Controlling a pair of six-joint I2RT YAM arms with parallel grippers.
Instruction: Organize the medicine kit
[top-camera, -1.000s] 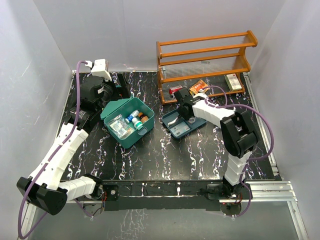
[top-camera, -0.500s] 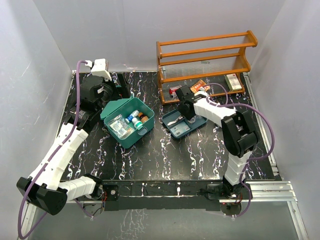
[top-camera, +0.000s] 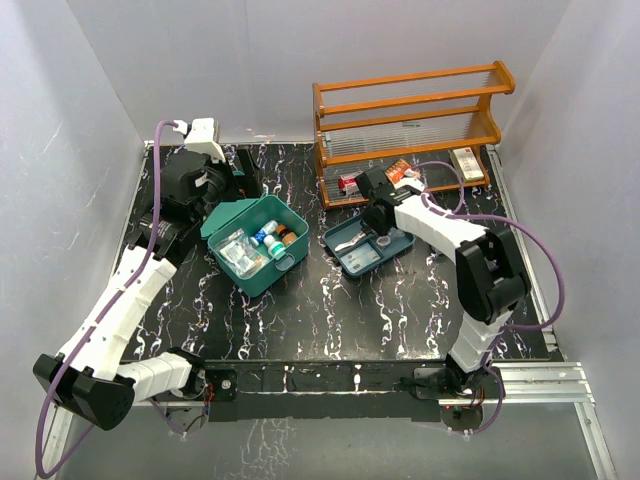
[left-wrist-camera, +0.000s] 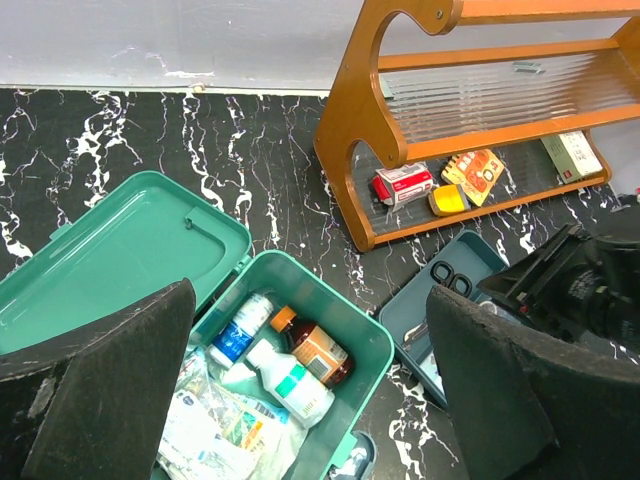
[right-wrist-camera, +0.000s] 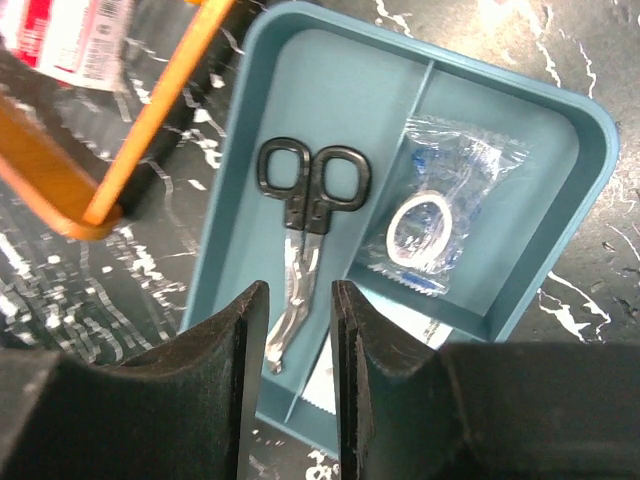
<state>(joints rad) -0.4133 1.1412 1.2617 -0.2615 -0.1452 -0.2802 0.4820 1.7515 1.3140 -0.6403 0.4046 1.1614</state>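
Right gripper: poised over the blue divided tray; fingers drawn close, a narrow slit between them, not meeting; nothing seen clamped; a scissor blade shows through the slit, and whether the fingers touch it cannot be told.
Left gripper: spread wide, holding nothing; hangs above the medicine kit.

Medicine kit: teal-green box, left of centre on the black marbled table; lid swung fully open and lying back toward the far-left corner; base well apart from the blue divided tray on its right.
Contents of the base: white bottle with blue label; brown bottle with orange cap; white bottle with green label, the three lying side by side at the far end; clear packets heaped at the near end.

Blue divided tray: just in front of the orange wooden rack, right of centre.
Long compartment: black-handled scissors, handles toward the rack.
Neighbouring compartment: wrapped white roll in a clear packet with blue print.
A white item shows at the near end of the tray; kind not legible.

Orange wooden rack: at the back right of the table; ribbed clear shelves.
Bottom shelf, left to right: red-and-white box; small yellow item; orange packet; pale box at the far end, apart from the others.
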